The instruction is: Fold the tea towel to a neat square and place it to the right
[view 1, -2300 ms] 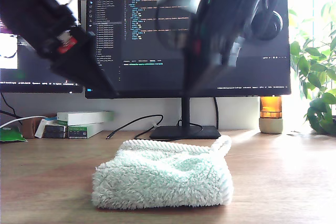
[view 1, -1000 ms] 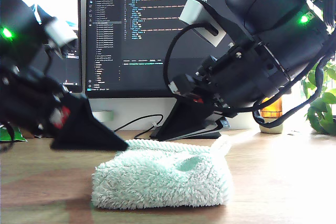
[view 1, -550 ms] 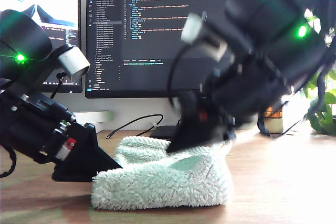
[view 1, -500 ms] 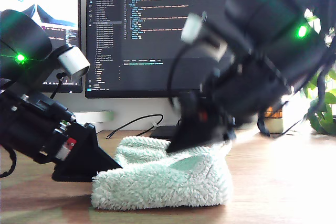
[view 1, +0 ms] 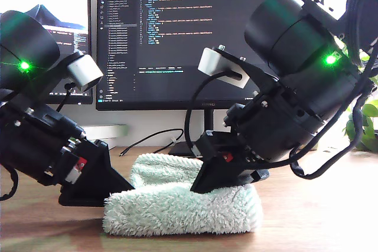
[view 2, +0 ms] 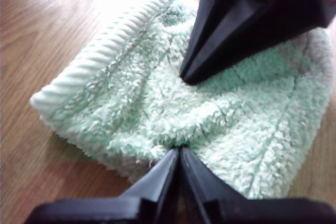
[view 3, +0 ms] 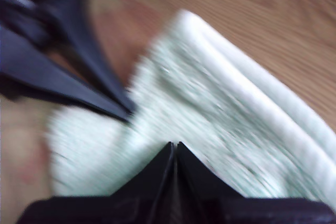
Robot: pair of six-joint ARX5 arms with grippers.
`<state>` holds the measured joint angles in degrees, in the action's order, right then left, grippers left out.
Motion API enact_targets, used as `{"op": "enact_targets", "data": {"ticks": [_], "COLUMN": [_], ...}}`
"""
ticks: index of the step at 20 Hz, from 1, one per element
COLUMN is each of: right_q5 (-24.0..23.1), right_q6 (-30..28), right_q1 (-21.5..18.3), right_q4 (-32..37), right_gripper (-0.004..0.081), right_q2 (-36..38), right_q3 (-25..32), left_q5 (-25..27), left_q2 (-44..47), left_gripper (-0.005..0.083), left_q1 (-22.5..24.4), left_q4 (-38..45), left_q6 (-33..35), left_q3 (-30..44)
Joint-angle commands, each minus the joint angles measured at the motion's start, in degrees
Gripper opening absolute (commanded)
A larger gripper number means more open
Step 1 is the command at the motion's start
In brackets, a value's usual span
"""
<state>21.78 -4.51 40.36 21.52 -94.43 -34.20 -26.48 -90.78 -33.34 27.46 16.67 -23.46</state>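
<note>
"The tea towel (view 1: 177, 205), that pale mint fluffy cloth with the ropey whitish hem: where does it lie?"

"Folded into a thick pad on the brown wooden table (view 1: 319, 210), near the middle of the exterior view, its long axis running across that view from left to right."

"And going from the left?"

"My first gripper (view 1: 127, 186) meets the pad's left end, low at the edge. Its black jaws are pressed together with no gap; I cannot tell whether any pile is caught between them. My second gripper (view 1: 201, 188) presses down on the pad's top, right of its middle, jaws likewise closed tip to tip."

"Which arm suits the move?"

"I judge the second. It is nearer the bare wood on the exterior view's right, so the pad lies between my two grippers and the free space is beyond the second one."

"Anything readable?"

"The towel shows no label. The dark flat monitor (view 1: 177, 39) behind carries lines of code, too small to read."
</note>
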Motion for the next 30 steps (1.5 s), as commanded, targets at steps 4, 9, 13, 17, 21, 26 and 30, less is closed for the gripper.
{"op": "enact_targets", "data": {"ticks": [4,9,13,17,21,26,30], "right_q5": [0.9,0.9,2.1,3.8,3.3,-2.4,-3.7], "right_q6": [-0.2,-3.2,-3.4,-3.4,-7.2,-14.1,-15.3], "right_q1": [0.4,0.4,0.4,0.4,0.4,0.2,0.4], "right_q4": [1.6,2.3,2.7,2.5,-2.1,-2.4,-1.1], "right_gripper": [-0.0011,-0.0011,-0.0011,-0.0011,-0.0011,-0.0011,-0.0011], "right_q2": [-0.9,-2.5,-6.1,-10.8,-13.7,-15.5,-15.3], "right_q3": [-4.2,-4.9,-7.9,-12.3,-14.3,-14.3,-14.4], "left_q5": [0.8,0.8,0.8,0.8,0.9,0.8,0.8], "left_q2": [-0.2,-0.2,-0.2,-0.2,-0.2,-0.2,-0.2], "left_gripper": [-0.0023,-0.0023,-0.0023,-0.0023,-0.0023,-0.0023,-0.0023], "left_q1": [0.0,0.0,0.0,0.0,0.0,0.0,0.0], "left_q4": [-0.3,0.1,0.5,0.9,0.8,-0.6,-0.6], "left_q6": [0.2,0.2,0.2,0.2,0.2,0.0,0.0], "left_q3": [0.7,0.7,0.7,0.7,0.7,0.7,0.7]}}
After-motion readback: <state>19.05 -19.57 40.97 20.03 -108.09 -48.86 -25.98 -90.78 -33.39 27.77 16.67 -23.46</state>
